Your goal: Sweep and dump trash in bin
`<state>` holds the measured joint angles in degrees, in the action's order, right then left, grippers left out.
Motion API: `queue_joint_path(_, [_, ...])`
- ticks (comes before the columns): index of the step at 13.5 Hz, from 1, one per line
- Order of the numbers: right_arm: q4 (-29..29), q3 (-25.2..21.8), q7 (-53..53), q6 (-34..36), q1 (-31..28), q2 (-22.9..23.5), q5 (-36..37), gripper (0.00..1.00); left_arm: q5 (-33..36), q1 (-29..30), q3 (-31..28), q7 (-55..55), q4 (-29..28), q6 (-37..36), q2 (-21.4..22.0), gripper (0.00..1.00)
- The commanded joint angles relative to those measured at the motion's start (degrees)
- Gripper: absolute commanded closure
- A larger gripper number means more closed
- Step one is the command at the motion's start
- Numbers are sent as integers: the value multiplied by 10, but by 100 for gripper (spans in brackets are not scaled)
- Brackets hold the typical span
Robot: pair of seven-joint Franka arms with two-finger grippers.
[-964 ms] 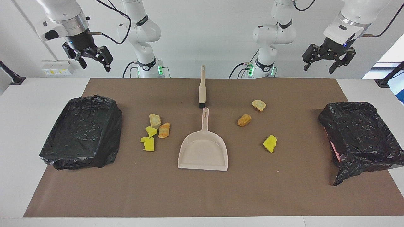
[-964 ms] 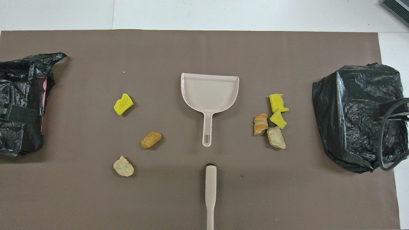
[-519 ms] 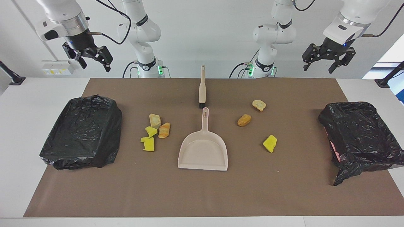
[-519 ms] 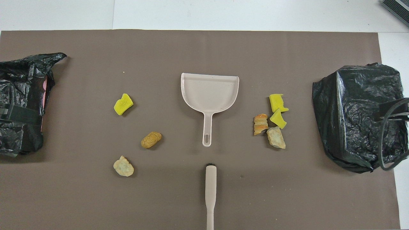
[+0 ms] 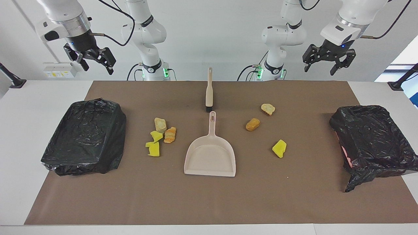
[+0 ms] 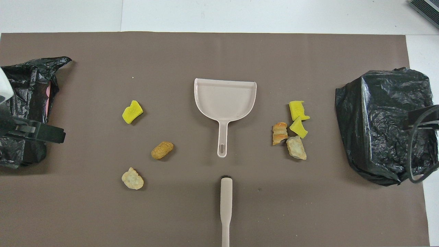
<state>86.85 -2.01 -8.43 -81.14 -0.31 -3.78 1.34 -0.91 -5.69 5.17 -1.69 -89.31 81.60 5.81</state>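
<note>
Trash is scattered in two groups on the brown mat (image 5: 209, 202) that covers the surface. Toward the right arm's end, four scraps are bunched together: a tan lump (image 5: 160, 124), an orange ridged lump (image 5: 170, 134), and two yellow foam wedges (image 5: 153, 146) that lie farther from the robots. Toward the left arm's end, three scraps are spread apart: a pale bread-like lump (image 5: 267, 108) nearest the robots, a brown lump (image 5: 252, 124), and a yellow wedge (image 5: 279, 148) farthest from them. Between the groups a beige dustpan (image 5: 210, 156) is laid flat, its handle pointed toward the robots. A brush (image 5: 209, 89) is laid in line with that handle, nearer to the robots, bristle end just apart from it. A bin lined with a black bag (image 5: 85, 137) is placed at the right arm's end, and another bag-lined bin (image 5: 372, 143) at the left arm's end. The right claw (image 5: 94, 63) is held high, open and empty. The left claw (image 5: 322, 64) is likewise raised, open and empty.
</note>
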Motion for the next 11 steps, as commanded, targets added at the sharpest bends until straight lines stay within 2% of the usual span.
queue_joint_path(1, [45, 3, 10, -48, 0, -22, -9, 0, -4, -5, 36, 45, -87, 43, 57, 0])
queue_joint_path(4, [75, 3, 3, -74, 0, -18, -10, 0, -19, -6, 76, 63, -123, 54, 72, 0])
queue_joint_path(9, [78, 3, 2, -105, 0, 10, -9, 0, -45, -6, 166, 142, -244, 149, 115, 0])
queue_joint_path(11, [80, 3, 1, -120, 8, 20, -9, 0, -69, -6, 199, 171, -265, 170, 119, 0])
